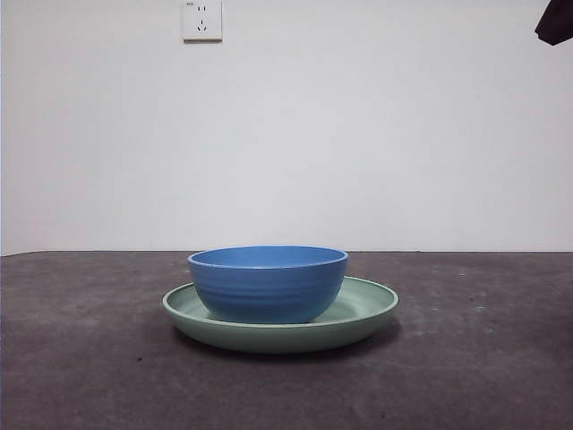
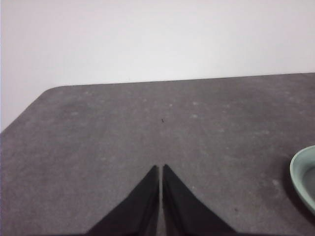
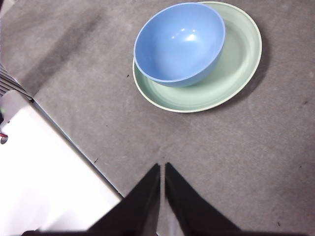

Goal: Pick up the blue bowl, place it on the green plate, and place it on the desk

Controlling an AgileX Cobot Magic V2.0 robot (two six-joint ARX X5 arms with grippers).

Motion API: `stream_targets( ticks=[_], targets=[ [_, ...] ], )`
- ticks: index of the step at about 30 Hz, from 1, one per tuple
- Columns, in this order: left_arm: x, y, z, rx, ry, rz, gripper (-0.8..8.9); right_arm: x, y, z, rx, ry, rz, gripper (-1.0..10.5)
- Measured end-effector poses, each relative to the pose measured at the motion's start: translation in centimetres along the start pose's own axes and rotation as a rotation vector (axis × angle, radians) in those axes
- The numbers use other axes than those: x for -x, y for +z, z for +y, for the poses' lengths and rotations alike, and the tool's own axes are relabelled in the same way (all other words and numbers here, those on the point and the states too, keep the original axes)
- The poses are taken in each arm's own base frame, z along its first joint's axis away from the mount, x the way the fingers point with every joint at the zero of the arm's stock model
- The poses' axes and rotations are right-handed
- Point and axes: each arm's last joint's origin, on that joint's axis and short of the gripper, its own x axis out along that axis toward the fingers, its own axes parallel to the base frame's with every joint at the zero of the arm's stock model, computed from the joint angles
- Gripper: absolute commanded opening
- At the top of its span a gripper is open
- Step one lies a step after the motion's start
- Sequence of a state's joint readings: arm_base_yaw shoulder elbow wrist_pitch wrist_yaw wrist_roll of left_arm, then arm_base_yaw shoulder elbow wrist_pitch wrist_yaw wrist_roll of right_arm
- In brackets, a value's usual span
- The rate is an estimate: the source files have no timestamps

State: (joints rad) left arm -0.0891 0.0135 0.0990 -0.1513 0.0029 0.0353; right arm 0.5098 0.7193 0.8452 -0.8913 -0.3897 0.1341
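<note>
- A deep, glossy medium-blue bowl [image 1: 268, 283] sits upright inside a wide, pale sage-green plate [image 1: 367, 309], off-centre.
- The plate rests on the dark grey, speckled desk [image 1: 483, 367].
- The left gripper [image 2: 161, 169] and the right gripper [image 3: 162, 167] hang with jaws closed, empty, apart from the dishes.

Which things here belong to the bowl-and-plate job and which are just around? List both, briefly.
Part of the job:
- blue bowl, sitting on the plate
- green plate, under the bowl
- desk, carrying both
- right tool, shut, above the desk short of the plate
- left tool, shut, off to the plate's side

Just around:
- wall socket
</note>
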Motion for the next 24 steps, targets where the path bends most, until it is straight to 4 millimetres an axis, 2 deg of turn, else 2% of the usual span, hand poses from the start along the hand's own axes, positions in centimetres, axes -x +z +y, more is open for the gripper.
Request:
stream_targets(
  ticks=[8,24],
  targets=[
    [-0.5,-2.2,-0.1,0.016,-0.002,0.068,0.1,0.0,0.0,0.0,0.0,0.0,0.0,0.1],
    [-0.5,-2.4,-0.1,0.03,-0.001,0.088,0.1,0.0,0.0,0.0,0.0,0.0,0.0,0.1]
  ],
)
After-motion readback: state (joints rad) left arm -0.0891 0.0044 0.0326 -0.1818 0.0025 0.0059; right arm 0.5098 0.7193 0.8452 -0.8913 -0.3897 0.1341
